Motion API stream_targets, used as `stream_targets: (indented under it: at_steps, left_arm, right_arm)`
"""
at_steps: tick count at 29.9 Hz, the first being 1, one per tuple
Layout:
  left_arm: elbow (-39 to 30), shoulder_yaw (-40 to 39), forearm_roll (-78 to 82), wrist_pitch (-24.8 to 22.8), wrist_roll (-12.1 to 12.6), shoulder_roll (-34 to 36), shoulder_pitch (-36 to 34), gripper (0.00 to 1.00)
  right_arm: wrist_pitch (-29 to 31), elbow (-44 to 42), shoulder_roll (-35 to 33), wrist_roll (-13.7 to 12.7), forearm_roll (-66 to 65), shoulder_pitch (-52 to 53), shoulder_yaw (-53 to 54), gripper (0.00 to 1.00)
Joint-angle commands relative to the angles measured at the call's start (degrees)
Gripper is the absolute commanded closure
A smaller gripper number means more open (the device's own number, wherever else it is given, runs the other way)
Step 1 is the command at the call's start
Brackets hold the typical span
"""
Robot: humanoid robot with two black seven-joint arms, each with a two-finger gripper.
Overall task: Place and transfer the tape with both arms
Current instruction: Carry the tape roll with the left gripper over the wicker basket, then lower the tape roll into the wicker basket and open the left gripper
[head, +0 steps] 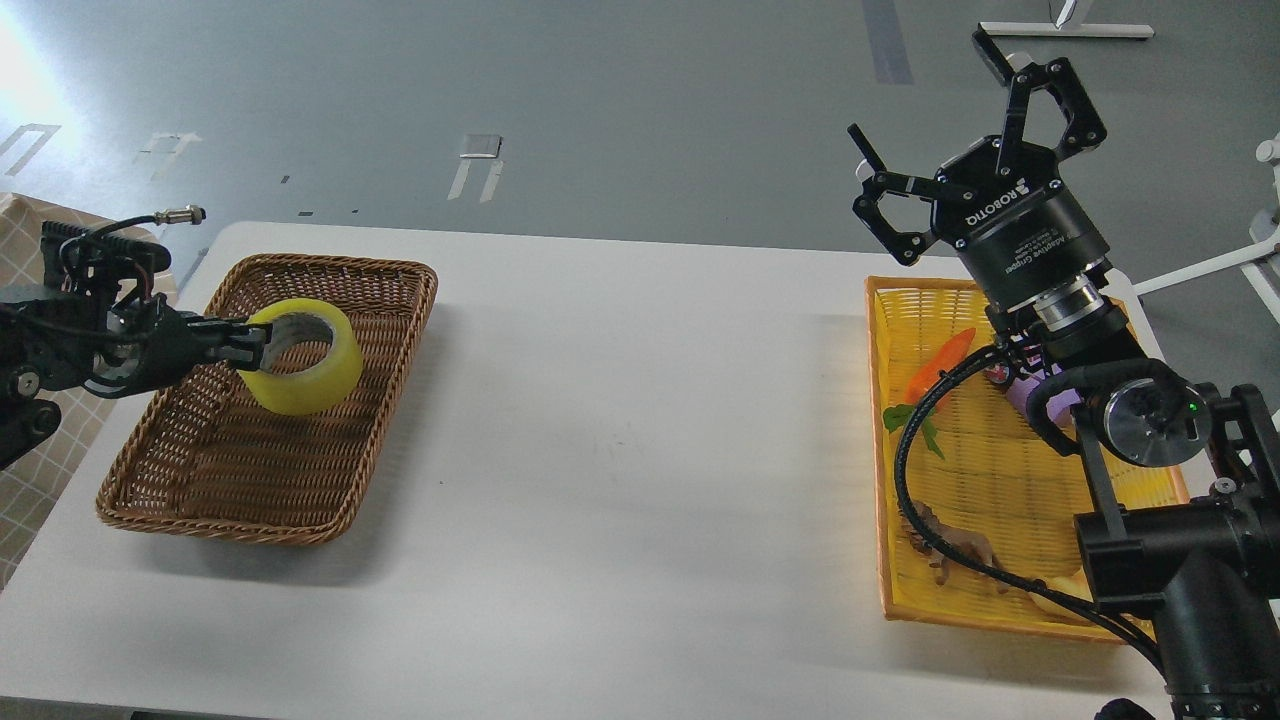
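Note:
The tape [302,357] is a yellow translucent roll with a grey-white core. My left gripper [252,345] is shut on its left wall and holds it low over the middle of the brown wicker basket [390,330] on the table's left. Whether the roll touches the basket floor cannot be told. My right gripper [935,105] is open and empty. It is raised above the far end of the yellow basket [880,450] on the right, fingers spread and pointing up and away.
The yellow basket holds a toy carrot [938,365], a purple item [1025,392], a brown animal figure [955,548] and a pale object [1060,595] at its near end. The white table [640,430] lies between the baskets. White furniture legs [1240,260] stand at the far right.

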Motion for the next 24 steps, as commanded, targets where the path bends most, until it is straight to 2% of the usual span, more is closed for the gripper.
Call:
stream_targets:
  at_steps: [1,7,20,21,22,23,24]
  left_arm:
    - [1.4,0.1,-1.4,1.4,0.0,-0.1,1.7,1.0]
    - [2.3,0.3,-1.6,2.0,-0.7,-0.8,2.8,1.0]
    - [2.9,0.4,-2.7,3.9,-0.6,-2.0,4.0,1.0]
    - [2.9,0.4,-2.7,4.1,-0.5,-2.0,4.0,0.88]
    - [2.9,0.3,-2.7,4.5,-0.4,-2.0,4.0,0.53]
    - [2.9,0.3,-2.6,4.7,-0.4,-2.0,4.0,0.41]
    - [2.8,0.3,-2.7,5.1,-0.4,-1.9,4.0,0.34]
  right_arm:
    - [0.0,0.0,0.0,0.0,0.0,0.0,0.0,0.0]
    - [0.0,0.0,0.0,-0.1,0.0,0.0,0.0,0.0]
    - [0.0,0.0,0.0,-0.1,0.0,-0.1,0.0,0.0]
    - [0.0,0.0,0.0,-0.1,0.0,-0.1,0.0,0.0]
    - [0.0,0.0,0.0,0.0,0.0,-0.1,0.0,0.0]
    - [0.0,0.0,0.0,0.0,0.0,-0.1,0.0,0.0]
    - [0.0,0.0,0.0,-0.1,0.0,-0.1,0.0,0.0]
